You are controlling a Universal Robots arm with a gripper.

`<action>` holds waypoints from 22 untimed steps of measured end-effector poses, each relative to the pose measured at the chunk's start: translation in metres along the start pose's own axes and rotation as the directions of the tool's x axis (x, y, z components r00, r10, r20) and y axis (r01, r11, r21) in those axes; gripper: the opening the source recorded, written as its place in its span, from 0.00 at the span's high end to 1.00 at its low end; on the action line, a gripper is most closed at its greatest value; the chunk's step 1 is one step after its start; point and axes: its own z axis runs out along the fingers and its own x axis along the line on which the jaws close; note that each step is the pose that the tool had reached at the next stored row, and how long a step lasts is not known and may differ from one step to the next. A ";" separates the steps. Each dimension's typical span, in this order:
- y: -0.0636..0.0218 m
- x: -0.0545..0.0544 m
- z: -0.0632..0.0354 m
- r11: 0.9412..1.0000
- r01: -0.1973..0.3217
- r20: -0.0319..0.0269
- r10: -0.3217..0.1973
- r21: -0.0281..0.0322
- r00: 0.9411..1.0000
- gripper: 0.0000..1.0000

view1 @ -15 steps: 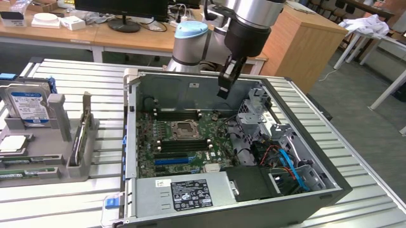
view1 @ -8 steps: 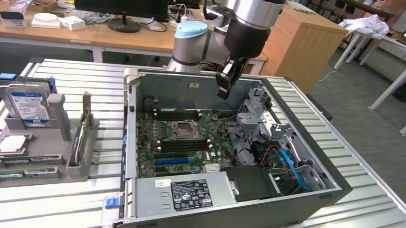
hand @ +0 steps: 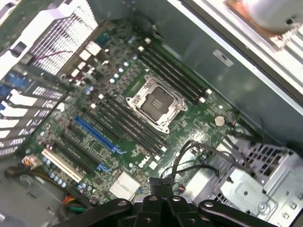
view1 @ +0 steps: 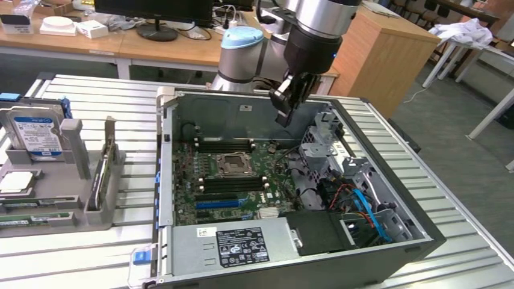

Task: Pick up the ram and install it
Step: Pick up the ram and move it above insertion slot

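Over the open case (view1: 233, 114), one claw (view1: 283, 119); two slot banks (view1: 231, 184), one socket (view1: 230, 162).

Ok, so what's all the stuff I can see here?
Table: one, silvery slats, under everything.
Computer case: one, grey, lid off, on the table.
Circuit board: one, green, inside the case.
Chip socket: one, silver, middle of the board.
Memory slots: two groups, black, either side of the socket.
Power box: one, silver, case's end nearest the camera.
Hard drive: one, blue label, standing in a grey rack at the exterior view's left.
Monitor: one, black, on the desk behind.
Robot arm: one, silver and black, over the case.
Gripper: one, black, hanging above the board.
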 end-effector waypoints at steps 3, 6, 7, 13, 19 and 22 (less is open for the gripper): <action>0.0000 0.000 0.0004 0.999 -0.054 0.002 0.054 0.002 0.999 0.90; 0.0000 0.000 0.0010 0.994 -0.108 0.005 0.108 0.005 0.994 0.90; 0.0000 0.000 0.0012 0.992 -0.126 0.006 0.126 0.005 0.992 0.90; -0.0001 0.000 0.0021 0.976 -0.219 0.010 0.219 0.009 0.976 0.90; -0.0001 0.000 0.0026 0.959 -0.283 0.014 0.282 0.011 0.959 0.90; -0.0002 0.000 0.0027 0.951 -0.308 0.015 0.308 0.012 0.951 0.90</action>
